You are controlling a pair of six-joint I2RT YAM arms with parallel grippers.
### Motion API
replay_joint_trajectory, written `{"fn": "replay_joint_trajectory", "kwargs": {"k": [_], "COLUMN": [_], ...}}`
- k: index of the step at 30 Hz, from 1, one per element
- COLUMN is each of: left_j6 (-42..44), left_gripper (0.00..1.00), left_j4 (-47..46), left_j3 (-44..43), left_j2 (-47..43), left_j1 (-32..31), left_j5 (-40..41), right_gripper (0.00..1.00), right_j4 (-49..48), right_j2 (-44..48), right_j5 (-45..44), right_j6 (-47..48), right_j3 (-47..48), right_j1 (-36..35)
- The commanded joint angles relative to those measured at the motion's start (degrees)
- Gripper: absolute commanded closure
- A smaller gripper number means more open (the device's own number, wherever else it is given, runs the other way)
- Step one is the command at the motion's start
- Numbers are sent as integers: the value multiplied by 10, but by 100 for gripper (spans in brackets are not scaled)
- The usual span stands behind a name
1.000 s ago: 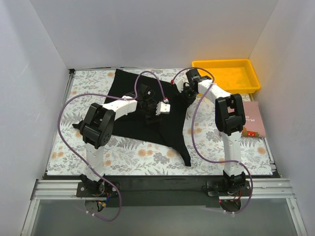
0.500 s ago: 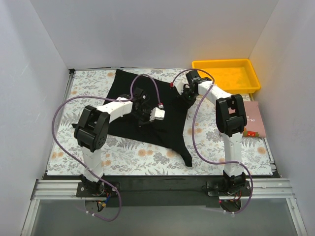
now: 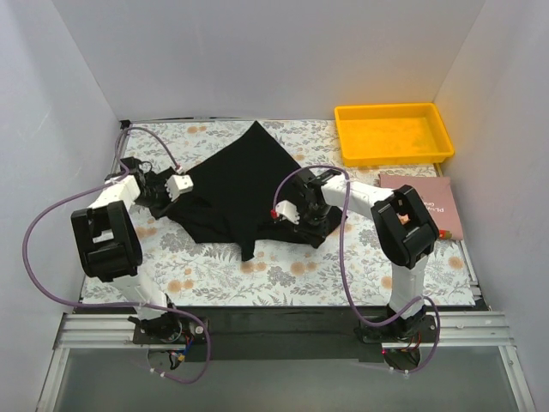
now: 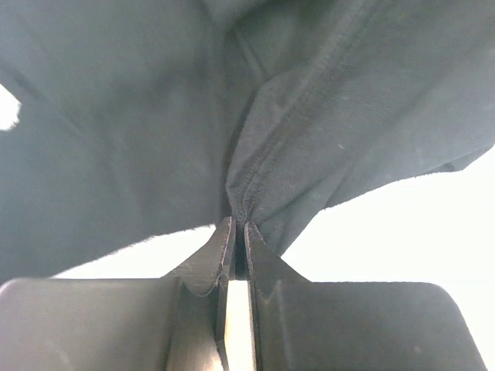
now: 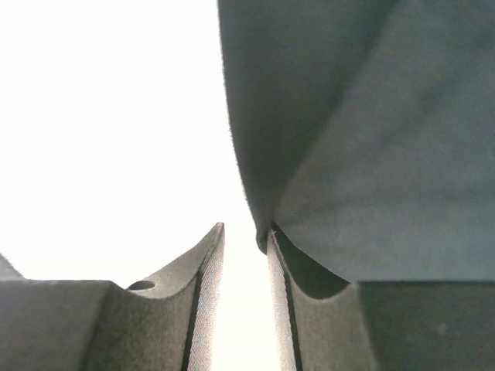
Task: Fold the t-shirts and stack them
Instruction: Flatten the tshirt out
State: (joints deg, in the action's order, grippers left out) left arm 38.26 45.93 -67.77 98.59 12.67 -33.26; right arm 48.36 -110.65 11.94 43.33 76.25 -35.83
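Left gripper (image 4: 237, 226): jaws pinched tight on a seamed fold at the shirt's left end, near the table's (image 3: 214, 268) left edge.

T-shirt (image 3: 240, 176): only one black shirt in sight, mid-table, rumpled and partly doubled over. No neat fold, nothing stacked. I judge the task early, with flattening, folding and stacking all left to do. Long axis runs across the table, left to right, dipping toward the near edge at the right. One corner peaks toward the far edge.

Right gripper (image 5: 246, 232): jaws narrowly apart, light showing through the gap. Cloth lies against one finger, not between them.

Yellow tray (image 3: 395, 159): far right corner, well apart from the shirt.
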Motion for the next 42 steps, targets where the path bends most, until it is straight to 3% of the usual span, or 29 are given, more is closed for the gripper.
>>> {"fn": "replay_joint_trajectory", "kwargs": {"k": [1,7,10,11,15,21,24,29,35,42], "left_j6": [40,54,103,114,178,197,216,168,79,29], "left_gripper": [100,99,78,67,43,42,42,42,41,39], "left_j4": [-28,-51,10,31,97,194,256,256,237,164], "left_j3": [33,20,0,-10,-7,13,30,104,135,179], "left_j2": [12,35,10,3,-71,-177,-218,-284,-285,-294], "left_j1": [15,39,61,65,61,-11,-54,-174,-238,-314], "left_j5": [49,82,9,-10,-95,-131,-111,-55,-40,-16], "right_gripper": [66,67,53,45,35,35,35,29,28,30], "right_j4": [137,164,179,185,195,169,132,76,-14,-77], "right_j2": [-31,-14,12,30,82,87,88,116,124,83], "right_j5": [92,99,112,119,120,24,-2,-18,-68,-104], "right_j6": [-12,-5,-1,12,42,104,140,198,224,195], "right_j3": [-11,-10,13,22,69,62,44,-21,-82,-80], "right_j1": [-24,-13,22,33,71,117,123,114,91,78]}}
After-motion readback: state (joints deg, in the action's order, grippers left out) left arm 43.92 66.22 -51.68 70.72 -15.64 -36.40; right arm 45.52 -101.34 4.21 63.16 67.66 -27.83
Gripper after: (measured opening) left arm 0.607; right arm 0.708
